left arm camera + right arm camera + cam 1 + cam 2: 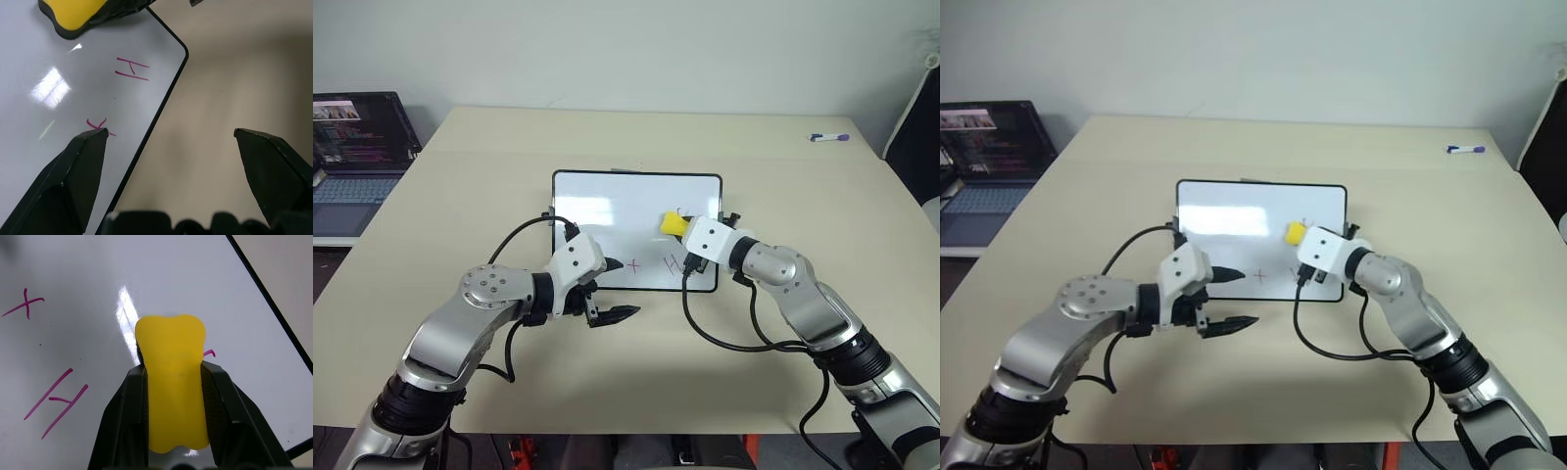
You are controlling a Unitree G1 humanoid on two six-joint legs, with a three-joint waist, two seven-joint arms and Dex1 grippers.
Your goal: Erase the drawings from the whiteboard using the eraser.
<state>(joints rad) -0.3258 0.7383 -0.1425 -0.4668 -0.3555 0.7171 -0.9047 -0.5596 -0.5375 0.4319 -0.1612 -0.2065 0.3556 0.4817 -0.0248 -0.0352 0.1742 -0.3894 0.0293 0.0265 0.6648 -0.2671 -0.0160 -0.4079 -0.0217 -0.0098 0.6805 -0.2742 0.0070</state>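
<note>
The whiteboard (607,208) stands propped at a slant in the middle of the table. The drawings are pink-red marks near its front right corner: a plus sign (27,303), an "H" (56,401), and a squiggle (209,352) mostly hidden behind the eraser. My right gripper (172,366) is shut on the yellow eraser (673,224), which it holds over the board's right part, just beyond the "H". My left gripper (626,287) stands open across the board's front edge. One of its fingers is over the plus sign (98,125) and the other over bare table.
An open laptop (357,147) sits on a lower surface beyond the table's left edge. A white-and-blue marker pen (829,137) lies at the far right of the table. Black cables (724,338) loop from both wrists over the table in front of the board.
</note>
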